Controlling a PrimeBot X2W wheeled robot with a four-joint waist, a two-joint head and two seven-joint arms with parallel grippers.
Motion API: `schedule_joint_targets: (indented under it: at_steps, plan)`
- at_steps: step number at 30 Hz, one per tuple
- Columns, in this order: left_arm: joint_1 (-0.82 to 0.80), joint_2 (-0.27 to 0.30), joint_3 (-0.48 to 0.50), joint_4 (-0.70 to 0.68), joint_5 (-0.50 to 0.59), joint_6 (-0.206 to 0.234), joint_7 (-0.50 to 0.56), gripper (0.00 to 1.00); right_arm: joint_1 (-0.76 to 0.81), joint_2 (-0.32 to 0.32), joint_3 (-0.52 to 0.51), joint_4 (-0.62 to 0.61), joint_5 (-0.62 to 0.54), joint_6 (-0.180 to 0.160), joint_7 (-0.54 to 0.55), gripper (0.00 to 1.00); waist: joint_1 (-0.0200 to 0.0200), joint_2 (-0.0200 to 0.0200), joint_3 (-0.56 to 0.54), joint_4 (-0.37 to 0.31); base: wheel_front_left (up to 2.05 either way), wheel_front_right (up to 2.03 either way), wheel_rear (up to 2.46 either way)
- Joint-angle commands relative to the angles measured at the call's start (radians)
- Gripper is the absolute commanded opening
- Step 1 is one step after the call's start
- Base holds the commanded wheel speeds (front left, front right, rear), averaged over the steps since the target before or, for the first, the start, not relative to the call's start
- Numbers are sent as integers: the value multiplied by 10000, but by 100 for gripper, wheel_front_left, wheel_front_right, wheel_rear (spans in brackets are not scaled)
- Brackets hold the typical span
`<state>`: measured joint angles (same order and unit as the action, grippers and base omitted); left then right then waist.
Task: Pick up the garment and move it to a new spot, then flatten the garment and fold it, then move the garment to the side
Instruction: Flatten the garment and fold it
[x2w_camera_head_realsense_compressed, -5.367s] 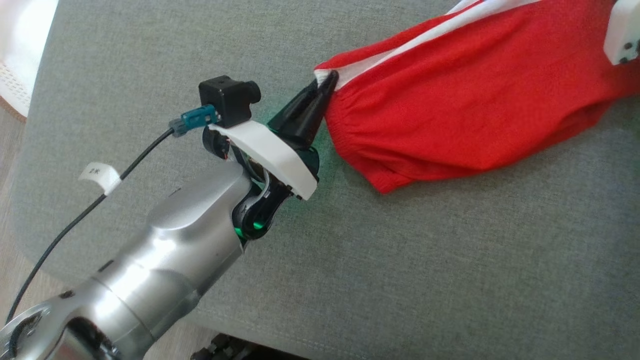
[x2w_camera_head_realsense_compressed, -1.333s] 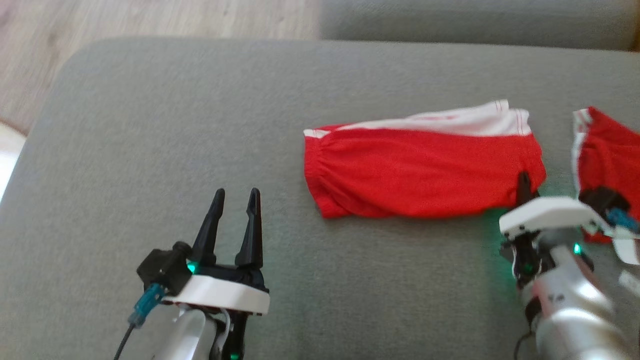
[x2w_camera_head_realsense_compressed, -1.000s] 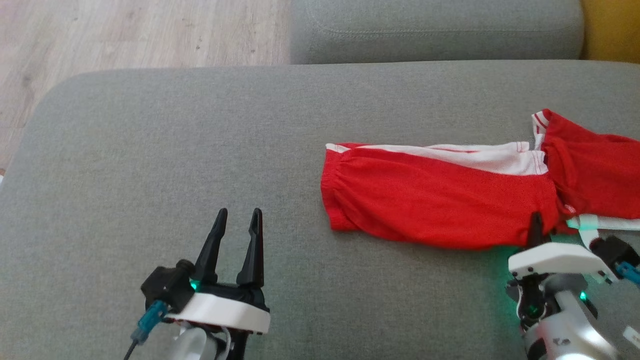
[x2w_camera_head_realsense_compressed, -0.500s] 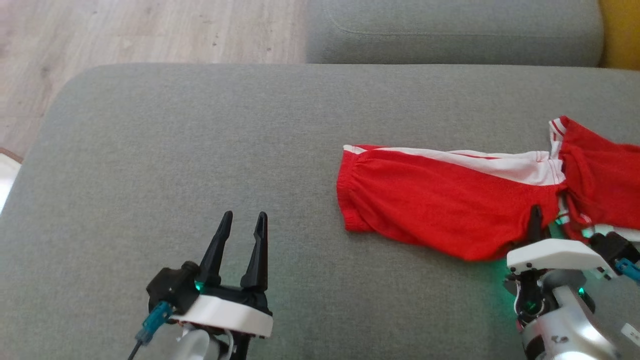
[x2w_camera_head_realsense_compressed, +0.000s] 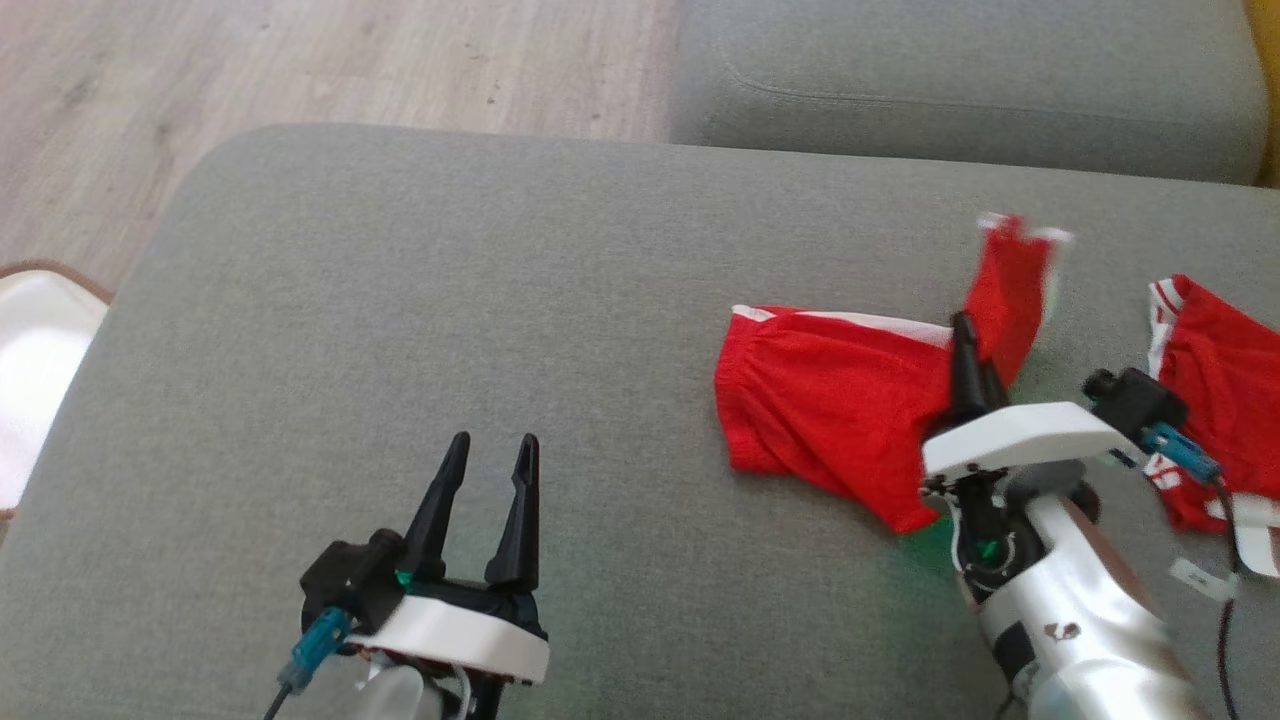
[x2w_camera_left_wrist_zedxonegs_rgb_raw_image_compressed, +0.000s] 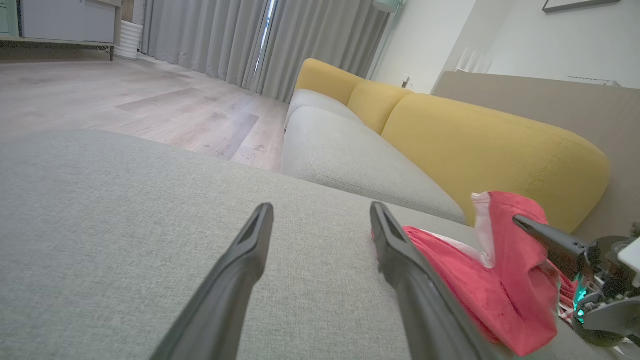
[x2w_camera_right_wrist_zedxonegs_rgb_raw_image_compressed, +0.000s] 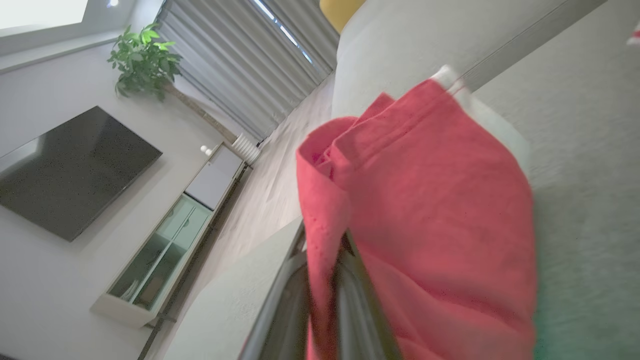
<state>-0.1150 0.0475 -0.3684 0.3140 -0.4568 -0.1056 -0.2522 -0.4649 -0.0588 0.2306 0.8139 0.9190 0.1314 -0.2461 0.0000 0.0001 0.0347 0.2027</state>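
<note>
The head view takes in both arms from above: the left gripper (x2w_camera_head_realsense_compressed: 494, 442) hovers over the bare grey cushion (x2w_camera_head_realsense_compressed: 450, 280) at near left, fingers apart with nothing between them, and the right gripper (x2w_camera_head_realsense_compressed: 963, 335) at right has its fingers clamped on the red garment (x2w_camera_head_realsense_compressed: 820, 415). The right wrist view gives that grip up close, with red cloth pinched between the two dark fingers and bulging over them. It adds a wall-mounted TV (x2w_camera_right_wrist_zedxonegs_rgb_raw_image_compressed: 70, 170), a plant (x2w_camera_right_wrist_zedxonegs_rgb_raw_image_compressed: 142, 65) and a low cabinet (x2w_camera_right_wrist_zedxonegs_rgb_raw_image_compressed: 165, 250). The left wrist view, low over the cushion, gives the side profile: the held end stands up off the cushion, above the rest of the cloth. The garment lies right of centre, its long axis running left to right. Its gathered left end rests flat, a white stripe runs along the far edge, and the right end, white-trimmed and blurred from above, points up and far. A second red piece (x2w_camera_head_realsense_compressed: 1215, 400) lies farther right, apart from the garment. The cushion is a woven grey fabric, with another grey seat (x2w_camera_head_realsense_compressed: 960, 80) beyond it, a yellow backrest (x2w_camera_left_wrist_zedxonegs_rgb_raw_image_compressed: 480, 150), a wood floor (x2w_camera_head_realsense_compressed: 300, 60) at far left and grey curtains (x2w_camera_left_wrist_zedxonegs_rgb_raw_image_compressed: 210, 35).
</note>
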Motion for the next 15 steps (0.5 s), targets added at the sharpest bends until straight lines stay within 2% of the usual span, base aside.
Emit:
schedule_joint_targets:
  at_steps: [1,8,15]
  plan:
    - [-187,28,196,-259,22,16,-95,100,-500,85,518,-401,189,-7,-5,0,0,-1,-19,132,0,0,0]
    - [-203,28,126,-218,11,37,-95,100,-694,85,2130,-483,426,-7,-38,0,0,-1,-2,586,0,0,0]
    - [-166,28,149,-162,29,52,-95,100,-779,85,3087,-187,667,-7,-56,0,0,-1,25,875,0,0,0]
